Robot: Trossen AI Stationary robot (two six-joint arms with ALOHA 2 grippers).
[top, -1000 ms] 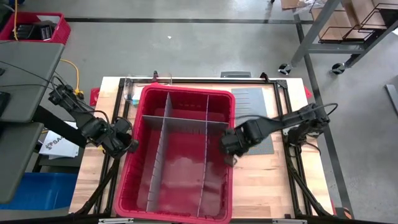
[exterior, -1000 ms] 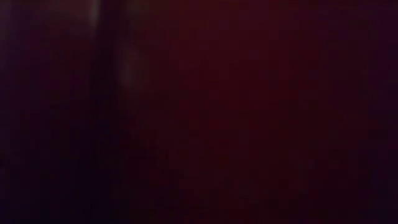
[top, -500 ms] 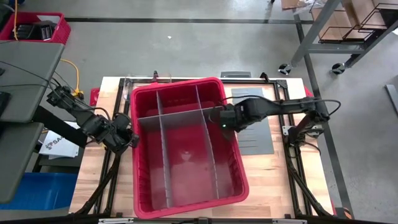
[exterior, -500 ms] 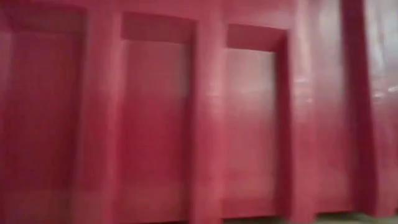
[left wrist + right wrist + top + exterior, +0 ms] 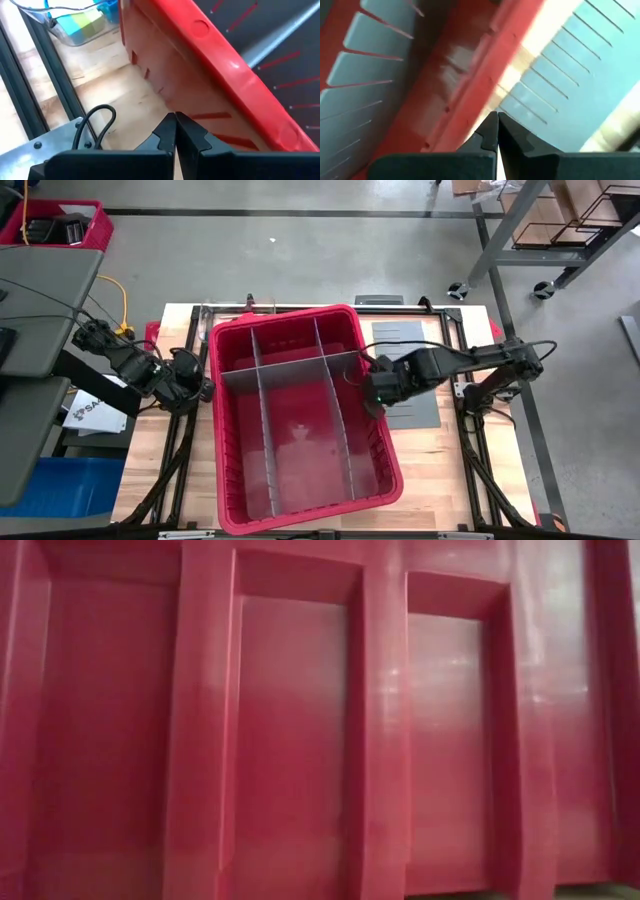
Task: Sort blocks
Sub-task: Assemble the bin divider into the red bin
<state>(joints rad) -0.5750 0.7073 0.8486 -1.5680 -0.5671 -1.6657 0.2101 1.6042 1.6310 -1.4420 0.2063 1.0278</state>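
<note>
Against the right gripper (image 5: pixel 374 402), whose fingers are shut and empty, stands the red bin (image 5: pixel 290 322) wall, apparently for pushing it. Left gripper (image 5: pixel 202 390), likewise shut and empty, flanks the opposite wall. Beyond it, pale blue and green blocks (image 5: pixel 82 21) sit in a clear container (image 5: pixel 75 37).

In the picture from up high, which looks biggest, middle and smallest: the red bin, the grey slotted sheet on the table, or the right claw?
1. The red bin looks biggest by far.
2. The grey slotted sheet beside it, partly hidden by the arm.
3. The right claw, shut at the bin's right rim, though it sits nearer the camera.
</note>
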